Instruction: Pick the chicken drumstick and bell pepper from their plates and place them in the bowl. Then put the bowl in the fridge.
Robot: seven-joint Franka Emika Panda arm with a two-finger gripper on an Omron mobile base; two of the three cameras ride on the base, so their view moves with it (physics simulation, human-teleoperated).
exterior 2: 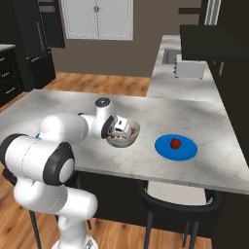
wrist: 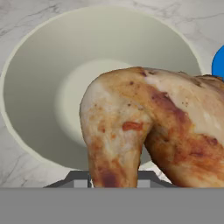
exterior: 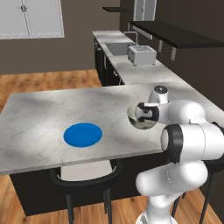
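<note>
While the gripper (exterior 2: 120,129) clamps the chicken drumstick (wrist: 148,131) directly above the bowl (wrist: 39,87), we judge the glossy, irregular meat slippery but light; we recommend holding it across its narrower end.

marble island counter (exterior: 39,113), black chair (exterior: 83,181) tucked under it, toaster (exterior: 141,55), sink (exterior: 117,47), white double-door cabinet (exterior 2: 97,18)
</note>
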